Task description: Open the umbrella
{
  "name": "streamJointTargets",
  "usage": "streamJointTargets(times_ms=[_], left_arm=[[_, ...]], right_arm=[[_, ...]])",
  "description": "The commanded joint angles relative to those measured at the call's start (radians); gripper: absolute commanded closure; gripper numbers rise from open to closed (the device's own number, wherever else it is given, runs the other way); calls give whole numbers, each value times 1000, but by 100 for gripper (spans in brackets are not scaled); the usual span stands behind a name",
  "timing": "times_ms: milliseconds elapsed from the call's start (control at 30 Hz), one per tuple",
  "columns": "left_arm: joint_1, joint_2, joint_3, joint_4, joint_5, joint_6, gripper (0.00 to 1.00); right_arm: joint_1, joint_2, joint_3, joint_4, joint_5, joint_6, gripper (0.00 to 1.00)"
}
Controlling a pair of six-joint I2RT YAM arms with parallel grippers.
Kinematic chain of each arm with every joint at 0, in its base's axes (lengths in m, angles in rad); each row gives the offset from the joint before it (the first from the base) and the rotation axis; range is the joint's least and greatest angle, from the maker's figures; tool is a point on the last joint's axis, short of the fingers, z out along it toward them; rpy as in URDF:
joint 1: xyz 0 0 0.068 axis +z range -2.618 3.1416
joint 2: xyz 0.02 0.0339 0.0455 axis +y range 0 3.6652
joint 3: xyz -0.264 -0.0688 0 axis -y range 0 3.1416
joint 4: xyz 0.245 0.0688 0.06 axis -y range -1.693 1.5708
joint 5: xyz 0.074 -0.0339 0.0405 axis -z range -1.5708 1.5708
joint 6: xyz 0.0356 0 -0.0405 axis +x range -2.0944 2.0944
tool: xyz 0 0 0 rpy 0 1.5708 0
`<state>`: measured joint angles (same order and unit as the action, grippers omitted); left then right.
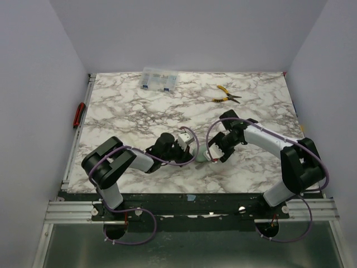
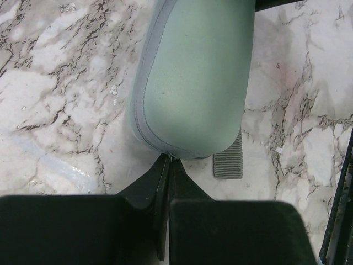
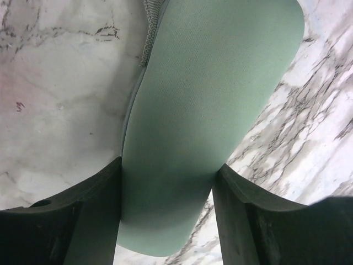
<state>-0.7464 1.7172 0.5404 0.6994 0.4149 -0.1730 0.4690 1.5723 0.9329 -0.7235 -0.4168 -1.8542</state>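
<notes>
A pale green fabric case (image 1: pixel 201 158) lies on the marble table (image 1: pixel 139 111) between my two arms. The umbrella itself does not show. In the left wrist view the rounded end of the case (image 2: pixel 193 83) points at my left gripper (image 2: pixel 170 158). Its jaws are pressed together on a small tab at the case's end seam. A grey webbing strap (image 2: pixel 228 160) sticks out from under the case. In the right wrist view the case (image 3: pixel 215 99) runs between the fingers of my right gripper (image 3: pixel 168 165), which press on both its sides.
Yellow-handled pliers (image 1: pixel 226 95) lie at the back right. A clear compartment box (image 1: pixel 159 79) stands at the back middle. A red-handled tool (image 1: pixel 79 115) sits on the table's left rail. White walls close in the table on three sides.
</notes>
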Motion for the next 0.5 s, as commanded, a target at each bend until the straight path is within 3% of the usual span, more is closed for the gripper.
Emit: streamJointTargets(times_ms=[0,300,467], left_arm=[[56,-35,8,68,-107,0,100],[81,-76,7,71,-69,139,100],[71,-46,22,83,-37,207,100]], right_arm=[[25,87,-65,-313,49,-244,79],[30,155,-26,-387,52,-236,79],[31,131,-33,-291,35,-268,76]])
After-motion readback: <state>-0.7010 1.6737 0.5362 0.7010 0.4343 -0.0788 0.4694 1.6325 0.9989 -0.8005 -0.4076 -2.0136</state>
